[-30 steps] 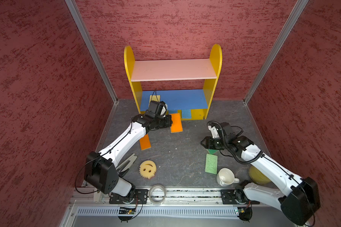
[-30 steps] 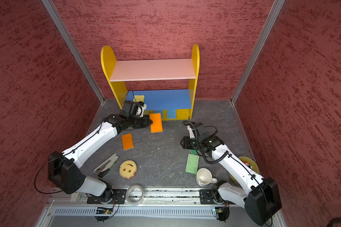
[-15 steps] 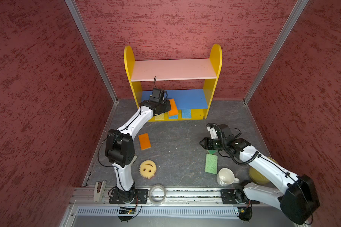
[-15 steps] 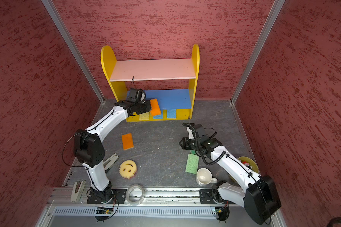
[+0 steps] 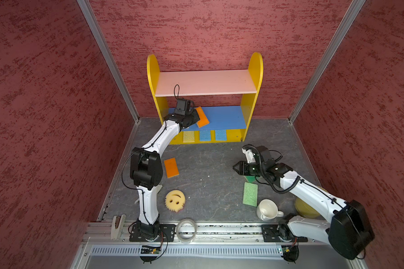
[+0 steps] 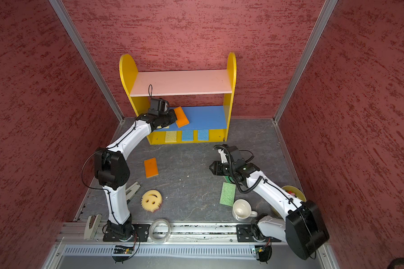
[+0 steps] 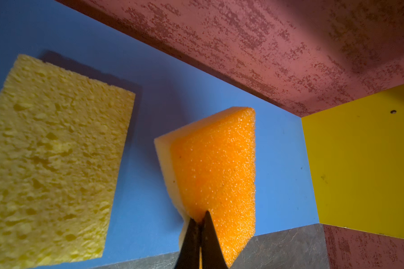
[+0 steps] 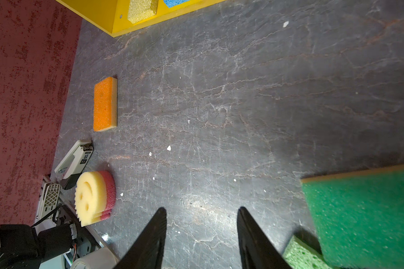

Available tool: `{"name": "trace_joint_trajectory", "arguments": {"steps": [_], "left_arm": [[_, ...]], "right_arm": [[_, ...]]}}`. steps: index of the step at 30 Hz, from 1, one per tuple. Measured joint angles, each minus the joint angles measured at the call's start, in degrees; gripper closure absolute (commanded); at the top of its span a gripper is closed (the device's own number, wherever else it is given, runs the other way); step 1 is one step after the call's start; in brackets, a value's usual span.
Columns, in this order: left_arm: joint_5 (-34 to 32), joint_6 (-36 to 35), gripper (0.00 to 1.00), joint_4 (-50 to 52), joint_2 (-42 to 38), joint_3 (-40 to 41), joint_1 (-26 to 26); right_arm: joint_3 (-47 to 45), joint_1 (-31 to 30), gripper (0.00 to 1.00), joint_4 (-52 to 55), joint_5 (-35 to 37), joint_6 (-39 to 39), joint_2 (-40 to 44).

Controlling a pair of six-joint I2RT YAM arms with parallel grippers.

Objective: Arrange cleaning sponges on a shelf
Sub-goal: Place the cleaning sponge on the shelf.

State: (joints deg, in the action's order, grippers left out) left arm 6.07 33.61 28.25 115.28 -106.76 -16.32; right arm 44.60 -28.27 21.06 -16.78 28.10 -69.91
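Note:
The shelf (image 5: 205,83) stands against the back wall. My left gripper (image 7: 200,215) is shut on the end of an orange sponge (image 7: 217,163), holding it tilted over the blue middle board (image 5: 226,116), beside a yellow sponge (image 7: 51,158) lying there. A yellow sponge (image 5: 188,136) and two blue sponges (image 5: 205,135) sit on the base. On the floor lie another orange sponge (image 5: 171,167), the smiley sponge (image 5: 175,200) and a light green sponge (image 5: 250,194). My right gripper (image 8: 201,210) is open and empty above the floor, next to a dark green sponge (image 8: 364,216).
A white mug (image 5: 267,209) stands near the light green sponge, and a yellow bowl (image 5: 306,207) sits behind the right arm. A tape ring (image 5: 186,229) lies on the front rail. A stapler (image 6: 132,189) lies by the left arm. Red walls close in on three sides.
My left arm has carried the orange sponge from the air in front of the shelf back over the blue middle board. The right arm has hardly moved.

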Motion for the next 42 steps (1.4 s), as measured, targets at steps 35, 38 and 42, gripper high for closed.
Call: {"name": "trace_joint_trajectory", "arguments": {"steps": [35, 38, 42], "left_arm": [[2.4, 1.5, 0.75, -1.9, -4.2, 6.7, -0.2], [2.0, 1.5, 0.75, -1.9, -4.2, 6.8, -0.2], [1.1, 1.5, 0.74, -2.1, -4.2, 7.0, -0.2]], "right_arm": [[30.1, -0.1, 0.8, -26.4, 6.8, -7.8, -31.8], [30.1, -0.1, 0.79, -31.8, 7.6, -8.3, -35.3], [31.9, -0.2, 0.79, -37.5, 8.1, -8.1, -40.1]]}}
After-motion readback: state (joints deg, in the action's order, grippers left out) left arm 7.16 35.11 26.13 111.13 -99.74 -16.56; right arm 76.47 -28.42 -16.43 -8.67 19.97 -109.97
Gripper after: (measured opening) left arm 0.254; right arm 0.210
